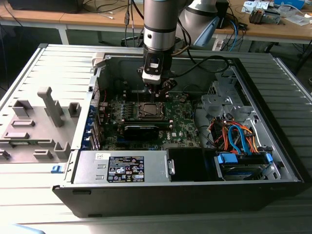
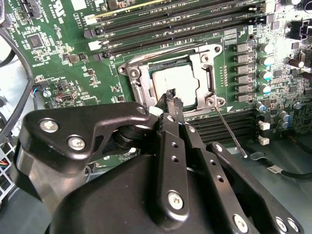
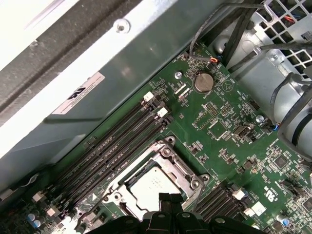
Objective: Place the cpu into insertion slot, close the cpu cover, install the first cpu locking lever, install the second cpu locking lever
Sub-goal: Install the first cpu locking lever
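Cpu (image 2: 173, 80) seated in the insertion slot (image 1: 148, 111), mid-motherboard (image 1: 183, 122); its grey top shows through the window of the cpu cover (image 2: 204, 63), which lies flat over it. Gripper (image 2: 170, 97), fingers closed together and holding nothing, is poised at the cover's edge. A thin lever (image 2: 229, 131) angles away from the socket.
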